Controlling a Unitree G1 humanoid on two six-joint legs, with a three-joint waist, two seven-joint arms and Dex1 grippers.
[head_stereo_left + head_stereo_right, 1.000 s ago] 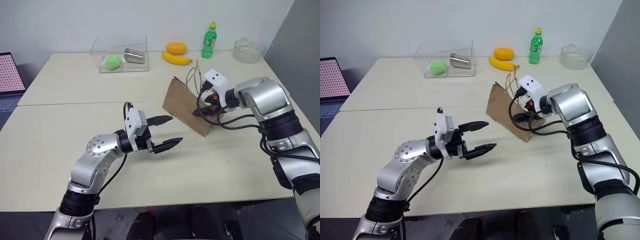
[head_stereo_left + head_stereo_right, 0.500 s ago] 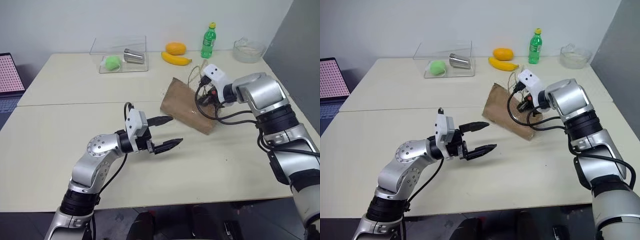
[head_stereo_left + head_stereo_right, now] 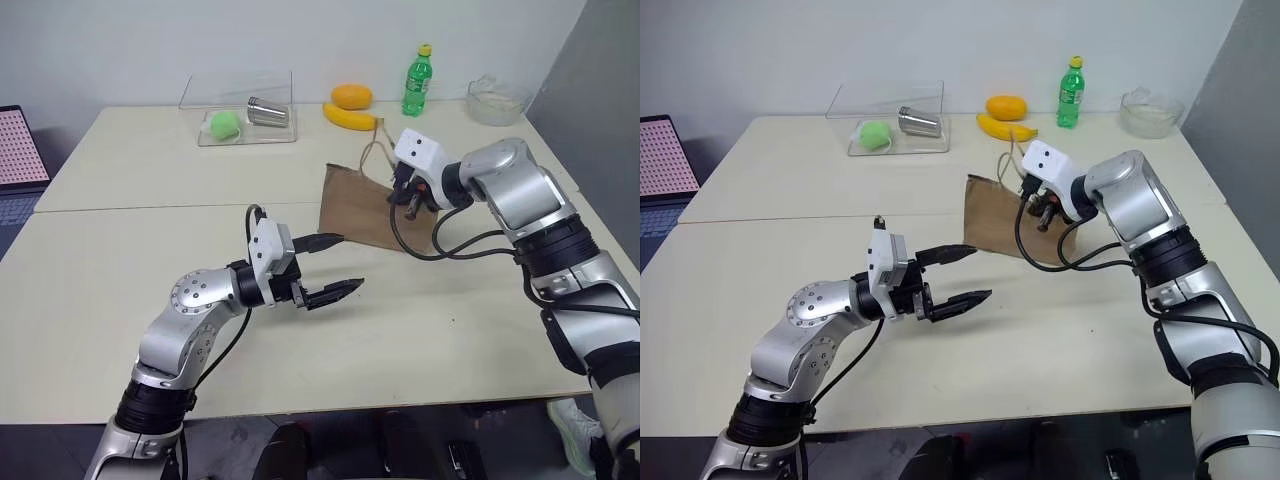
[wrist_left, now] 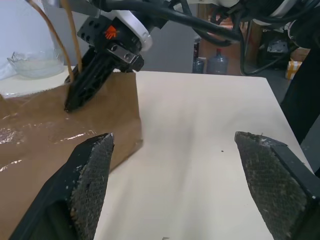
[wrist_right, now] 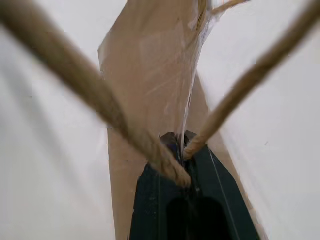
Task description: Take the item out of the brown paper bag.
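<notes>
Brown paper bag (image 3: pixel 362 208) stands upright on the pale table (image 3: pixel 150 260), near the middle and toward the robot's right, with its open mouth and thin loop handles (image 3: pixel 372 152) pointing up. The right gripper (image 4: pixel 75 95) has its two black fingers pressed together, pinching the top edge of the bag right where the handles join the paper; from the right wrist the two handle strands (image 5: pixel 100 107) run either side of the shut fingers (image 5: pixel 192 200) and the creased paper stretches away beyond them. I cannot tell whether the ketchup bottle is inside, because the bag's wall hides whatever it holds.

The left gripper (image 3: pixel 325 268) hangs above the table just beside the bag, pointing level toward it, with its fingers spread wide and nothing between them. Its ribbed pads (image 4: pixel 90 180) frame the bag's corner without touching it.

Along the far edge of the table stand a green soda bottle (image 3: pixel 418 80), a mango (image 3: pixel 352 97), a banana (image 3: pixel 352 117) and a glass bowl (image 3: pixel 497 100). A clear box (image 3: pixel 240 110) farther left holds a green ball (image 3: pixel 225 124) and a metal cup (image 3: pixel 268 111). A laptop (image 3: pixel 20 160) sits at the far left.
</notes>
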